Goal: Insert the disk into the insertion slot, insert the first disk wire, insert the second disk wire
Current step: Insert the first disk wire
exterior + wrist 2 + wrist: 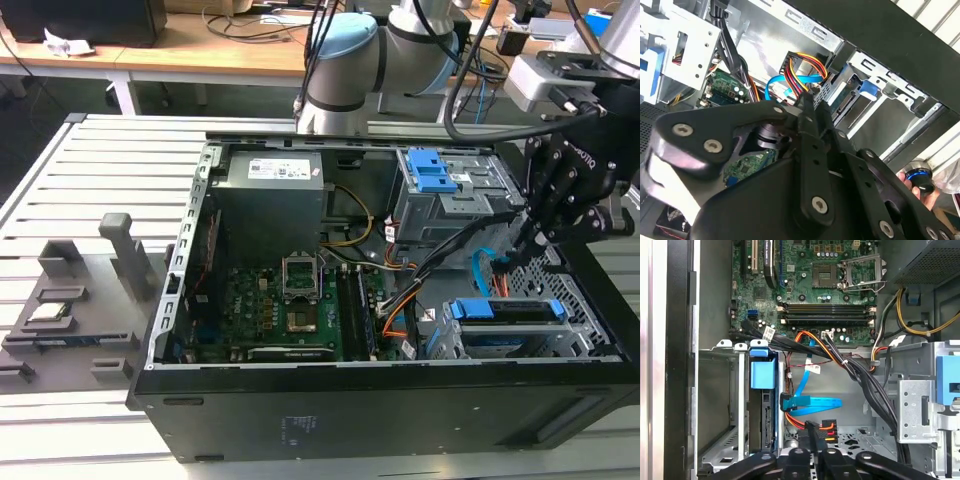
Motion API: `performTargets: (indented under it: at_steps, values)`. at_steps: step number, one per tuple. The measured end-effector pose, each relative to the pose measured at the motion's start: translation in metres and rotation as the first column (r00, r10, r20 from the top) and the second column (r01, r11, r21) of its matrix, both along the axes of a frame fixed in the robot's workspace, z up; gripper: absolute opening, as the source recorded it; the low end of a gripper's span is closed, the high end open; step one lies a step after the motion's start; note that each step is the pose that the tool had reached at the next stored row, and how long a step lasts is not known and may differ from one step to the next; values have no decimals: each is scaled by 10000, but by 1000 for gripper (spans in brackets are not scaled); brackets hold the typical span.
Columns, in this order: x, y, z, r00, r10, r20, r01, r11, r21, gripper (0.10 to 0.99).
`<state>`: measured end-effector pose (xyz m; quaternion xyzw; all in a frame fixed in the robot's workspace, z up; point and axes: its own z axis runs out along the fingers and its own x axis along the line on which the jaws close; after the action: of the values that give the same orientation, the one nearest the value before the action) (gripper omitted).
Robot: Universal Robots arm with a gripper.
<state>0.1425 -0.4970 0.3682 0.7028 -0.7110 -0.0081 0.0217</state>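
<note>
The disk (505, 311) in its blue carrier lies inside the insertion slot (463, 345) at the case's front, on the exterior view's right. In the first wrist view the disk's (764, 412) connector edge faces the open bay floor, and the slot's metal wall (720, 405) runs beside it. A blue flat wire (815, 402) ends in a plug beside that edge. A black plug with red, orange and yellow wires (827, 426) lies close by. My gripper (811, 432) is shut, its tips right beside this black plug. In the second wrist view my gripper's tip (806, 102) is just below the coloured wires (805, 70).
The taller drive cage with a blue clip (440, 190) stands behind my gripper. The motherboard (285, 305) and the power-supply box (270, 185) fill the case's left. Black cable bundles (865, 385) cross the bay. A person's fingers with a dark blue-ringed knob (918, 179) are outside the case.
</note>
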Motion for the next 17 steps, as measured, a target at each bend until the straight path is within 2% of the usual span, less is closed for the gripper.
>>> performTargets:
  at_steps: [2,4,7,10,12,17]
  values:
    - [0,1,-4,10000,-1,0,1,10000,-7,302]
    - [0,0,-25,10000,-1,0,1,10000,-71,302]
    - [0,0,-113,10000,-1,0,1,9999,-101,302]
    - [0,0,-118,10000,0,0,0,9999,-117,302]
    - [0,0,-137,10000,-24,0,24,9998,-183,302]
    - [-1,0,-139,10000,-27,0,27,9998,-187,302]
